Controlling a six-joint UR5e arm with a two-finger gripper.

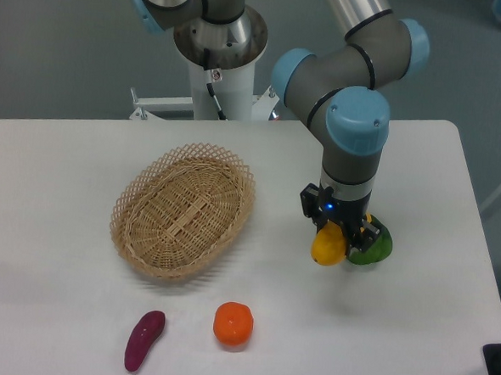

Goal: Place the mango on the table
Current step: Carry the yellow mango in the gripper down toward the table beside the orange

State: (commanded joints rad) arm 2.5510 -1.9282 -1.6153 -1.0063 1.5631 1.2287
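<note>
Purple vegetable point(144, 341) and round orange fruit point(233, 323) nearest the lens, well left of gripper point(339, 240).
Clamped on mango point(328, 247), high over table point(47, 311), green vegetable point(374, 246) behind; basket point(184, 210) further left. Placing step: lower, then release clear of the greens.

Mango point(327, 247): smooth, yellow with an orange tinge toward its upper end. Elongated oval, standing roughly upright, slightly tilted. Sits right of frame centre, a little below mid-height. Upper end hidden between the jaws of the gripper point(343, 236); lower end rounded and in full view. It does not touch the surface below.

Table point(47, 311): large, flat, white, rounded corners at the right side. Fills most of the frame from mid-height down, its far edge running across the upper third.
</note>
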